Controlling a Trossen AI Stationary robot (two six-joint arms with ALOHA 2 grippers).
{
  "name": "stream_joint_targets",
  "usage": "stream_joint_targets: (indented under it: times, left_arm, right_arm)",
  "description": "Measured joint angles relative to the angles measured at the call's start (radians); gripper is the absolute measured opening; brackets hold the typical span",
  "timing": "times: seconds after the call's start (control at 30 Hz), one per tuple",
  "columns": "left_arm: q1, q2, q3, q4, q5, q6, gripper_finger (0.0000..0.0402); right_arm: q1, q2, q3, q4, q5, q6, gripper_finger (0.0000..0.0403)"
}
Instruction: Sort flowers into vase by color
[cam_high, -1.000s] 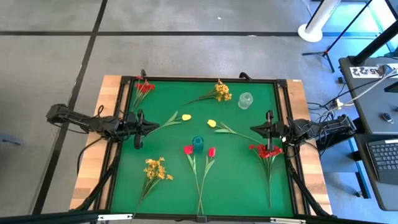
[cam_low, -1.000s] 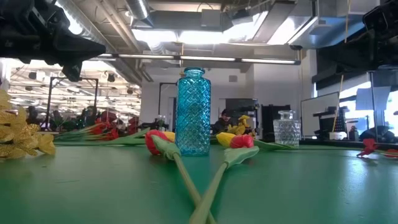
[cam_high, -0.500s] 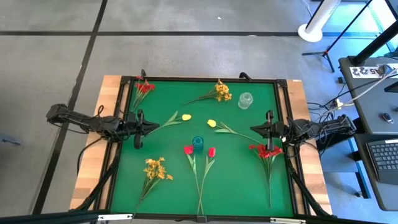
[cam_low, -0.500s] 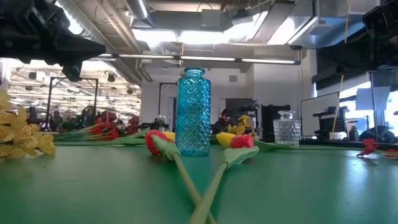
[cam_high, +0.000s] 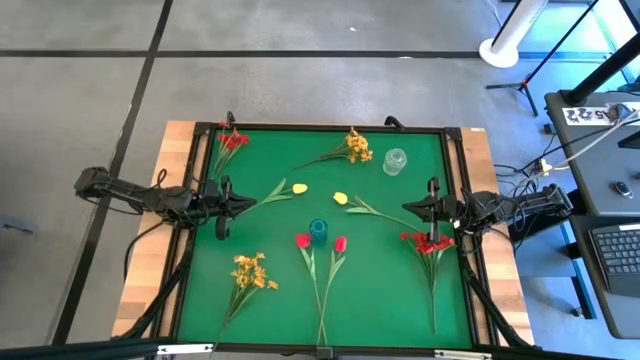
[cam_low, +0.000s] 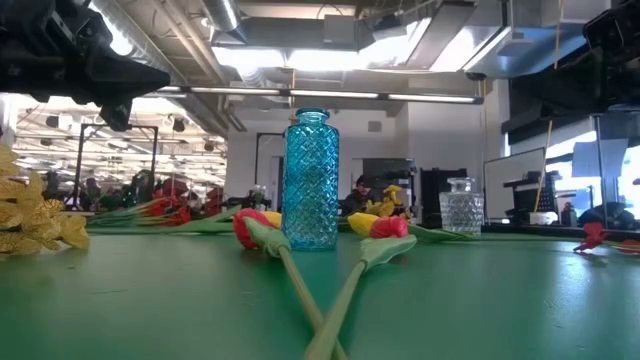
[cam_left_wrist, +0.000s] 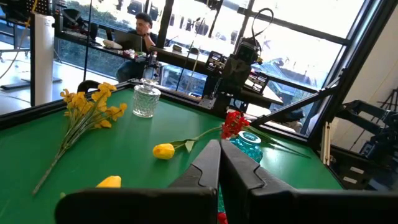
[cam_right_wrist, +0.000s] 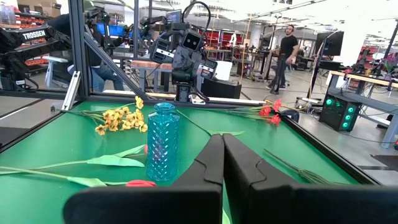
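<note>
Flowers (cam_high: 320, 268) lie scattered on the green table (cam_high: 380, 290) before glass-walled workshop.

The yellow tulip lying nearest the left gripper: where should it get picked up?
Probably on the thin green stem of the yellow tulip, near the bloom, coming straight down from above. It lies flat on the mat, and the stem is slimmer and firmer than the head.

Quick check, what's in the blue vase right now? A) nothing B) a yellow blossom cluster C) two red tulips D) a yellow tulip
A: the blue vase stands with nothing in it, and the two red tulips lie flat on the green mat on either side of it, with the yellow tulips farther back.
</note>
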Motion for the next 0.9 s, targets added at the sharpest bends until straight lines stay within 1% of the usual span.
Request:
stream_joint_targets:
  times: [0.3,0.4,0.67,0.77,0.83,0.9]
  left_arm:
    - [0.0,0.0,0.0,0.0,0.0,0.0,0.0]
    - [0.0,0.0,0.0,0.0,0.0,0.0,0.0]
    - [0.0,0.0,0.0,0.0,0.0,0.0,0.0]
    - [0.0,0.0,0.0,0.0,0.0,0.0,0.0]
    - [0.0,0.0,0.0,0.0,0.0,0.0,0.0]
    - [0.0,0.0,0.0,0.0,0.0,0.0,0.0]
  right_arm:
    - [0.0,0.0,0.0,0.002,0.0,0.0,0.0001]
    - [0.0,0.0,0.0,0.022,0.002,-0.068,0.0001]
    - [0.0,0.0,0.0,0.218,0.002,-0.09,0.0001]
    - [0.0,0.0,0.0,0.328,0.003,-0.091,0.0001]
    - [0.0,0.0,0.005,0.387,0.03,-0.09,0.0001]
    - [0.0,0.002,0.023,0.376,0.073,-0.066,0.0001]
